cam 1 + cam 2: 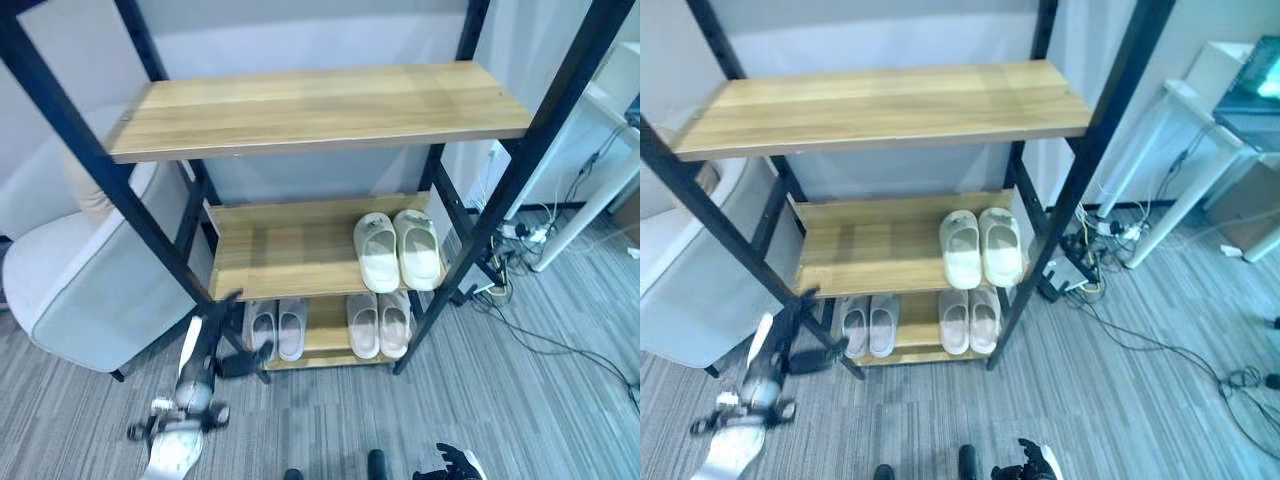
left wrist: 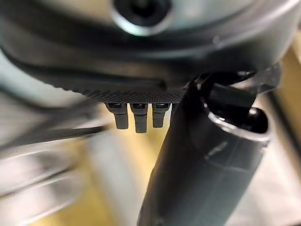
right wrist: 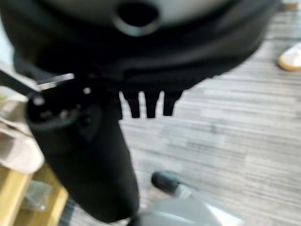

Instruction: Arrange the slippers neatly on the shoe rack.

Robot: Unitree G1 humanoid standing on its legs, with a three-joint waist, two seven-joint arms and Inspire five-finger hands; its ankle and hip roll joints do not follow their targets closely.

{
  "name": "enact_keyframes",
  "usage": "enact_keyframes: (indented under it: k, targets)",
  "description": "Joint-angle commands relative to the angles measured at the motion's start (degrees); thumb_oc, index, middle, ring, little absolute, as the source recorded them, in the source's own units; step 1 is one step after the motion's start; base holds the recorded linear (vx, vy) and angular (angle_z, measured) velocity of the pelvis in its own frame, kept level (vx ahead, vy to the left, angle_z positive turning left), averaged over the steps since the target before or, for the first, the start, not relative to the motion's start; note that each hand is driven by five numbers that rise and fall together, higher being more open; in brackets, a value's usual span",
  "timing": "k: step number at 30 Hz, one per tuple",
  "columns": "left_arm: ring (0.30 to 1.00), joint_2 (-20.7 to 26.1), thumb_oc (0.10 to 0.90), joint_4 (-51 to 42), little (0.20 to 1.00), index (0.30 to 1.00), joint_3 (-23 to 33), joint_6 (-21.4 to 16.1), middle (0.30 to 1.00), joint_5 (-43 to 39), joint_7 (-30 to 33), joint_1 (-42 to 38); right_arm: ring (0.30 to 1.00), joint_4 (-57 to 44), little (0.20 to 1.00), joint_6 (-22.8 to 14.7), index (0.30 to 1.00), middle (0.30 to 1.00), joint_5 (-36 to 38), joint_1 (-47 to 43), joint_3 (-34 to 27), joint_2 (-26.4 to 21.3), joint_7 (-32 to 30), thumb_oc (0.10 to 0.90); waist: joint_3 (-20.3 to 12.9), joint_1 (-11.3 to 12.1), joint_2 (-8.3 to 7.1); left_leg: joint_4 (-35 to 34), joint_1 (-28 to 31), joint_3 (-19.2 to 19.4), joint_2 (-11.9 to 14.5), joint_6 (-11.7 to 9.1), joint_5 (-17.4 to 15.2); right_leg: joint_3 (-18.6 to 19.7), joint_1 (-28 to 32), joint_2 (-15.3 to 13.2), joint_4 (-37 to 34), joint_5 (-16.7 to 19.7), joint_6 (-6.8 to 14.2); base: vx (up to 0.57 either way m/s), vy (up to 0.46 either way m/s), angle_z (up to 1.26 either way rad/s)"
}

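At the lower left of the frame the left hand (image 1: 243, 360) reaches from its silver-grey arm toward the bottom shelf of the shoe rack (image 1: 320, 105), beside the front left post — fingers relaxed, holding nothing. On that bottom shelf sit a grey pair of slippers (image 1: 279, 328) and, to its right, a beige pair (image 1: 378, 323); a white pair (image 1: 397, 249) lies at the right end of the middle shelf, whose left half is bare wood. The right hand (image 1: 455, 465) hangs at the bottom edge over the carpet floor (image 1: 540, 400) — fingers straight, nothing held.
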Motion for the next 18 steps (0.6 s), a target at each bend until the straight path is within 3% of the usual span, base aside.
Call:
enact_keyframes:
  k: [1, 2, 3, 9, 15, 17, 18]
  targets:
    - [0.900, -1.4, 0.800, 5.1, 0.900, 0.900, -0.5, -2.6, 0.900, 5.9, 0.4, -6.2, 0.900, 1.7, 0.900, -1.5, 0.900, 0.900, 0.3, -0.7, -0.5, -1.0, 0.0, 0.800, -2.4, 0.2, -0.77, 0.5, -1.0, -0.7, -1.3, 0.2, -3.0, -0.6, 3.2, 0.6, 0.8, -7.6, 3.3, -0.03, 0.004, 0.06]
    - [0.900, -4.5, 0.800, 16.2, 0.900, 0.900, -0.5, -0.1, 0.900, 7.3, 2.1, -8.2, 0.900, 1.9, 0.900, -1.8, 0.900, 0.900, 1.7, -0.7, -1.5, -1.4, -0.5, 0.800, -2.6, -0.1, -1.02, 0.5, -0.7, -1.0, -1.3, 0.2, -2.8, -0.9, 3.6, 0.5, 0.8, -7.5, 3.1, 0.00, 0.000, 0.00]
    - [0.900, -4.6, 0.800, 16.6, 0.900, 0.900, -0.6, -0.3, 0.900, 7.4, 2.2, -8.5, 0.900, 1.9, 0.900, -1.8, 0.900, 0.900, 1.7, -0.8, -1.5, -1.5, -0.5, 0.800, -2.5, -0.1, -0.96, 0.5, -0.7, -1.0, -1.3, 0.2, -2.8, -0.9, 3.6, 0.5, 0.8, -7.6, 3.1, -0.03, 0.008, 0.05]
    - [0.900, -9.8, 0.800, 39.8, 0.900, 0.900, 6.2, 1.9, 0.900, 0.6, 4.0, -13.9, 0.900, 2.8, 0.900, -2.0, 0.900, 0.900, 3.1, 0.5, -2.2, -1.4, 0.6, 0.800, -3.2, -0.9, -1.72, 0.5, -0.6, -1.5, -1.3, 0.0, -2.6, -1.4, 3.7, 0.4, 0.8, -7.4, 2.9, -0.03, 0.007, 0.09]
    - [0.900, -11.7, 0.800, 51.1, 0.900, 0.900, 14.0, 2.3, 0.900, -10.2, 3.0, -16.7, 0.900, 6.4, 0.900, -1.8, 0.900, 0.900, 7.6, 0.8, -3.6, -0.3, 3.1, 0.800, -4.0, -0.5, -2.34, 0.5, -0.2, -1.4, -1.4, -0.1, -2.6, -1.3, 3.8, 0.4, 0.8, -7.3, 2.9, 0.00, 0.002, 0.02]
    - [0.900, -11.8, 0.800, 54.5, 0.900, 0.900, 14.3, 3.2, 0.900, -9.6, 2.7, -17.5, 0.900, 6.8, 0.900, -1.7, 0.900, 0.900, 8.6, 0.7, -3.3, 0.3, 3.8, 0.800, -4.1, -0.6, -2.32, 0.5, -0.2, -1.3, -1.4, -0.1, -2.6, -1.2, 3.7, 0.4, 0.8, -7.2, 2.8, 0.00, 0.000, 0.00]
    - [0.900, -11.7, 0.800, 58.6, 0.900, 0.900, 13.0, 4.6, 0.900, -5.6, 3.3, -18.4, 0.900, 8.1, 0.900, -1.3, 0.900, 0.900, 8.8, 0.0, -2.8, 0.7, 4.3, 0.800, -4.3, -0.7, -2.34, 0.5, -0.1, -1.2, -1.4, -0.1, -2.6, -1.1, 3.6, 0.4, 0.8, -7.1, 2.9, 0.00, 0.000, 0.00]
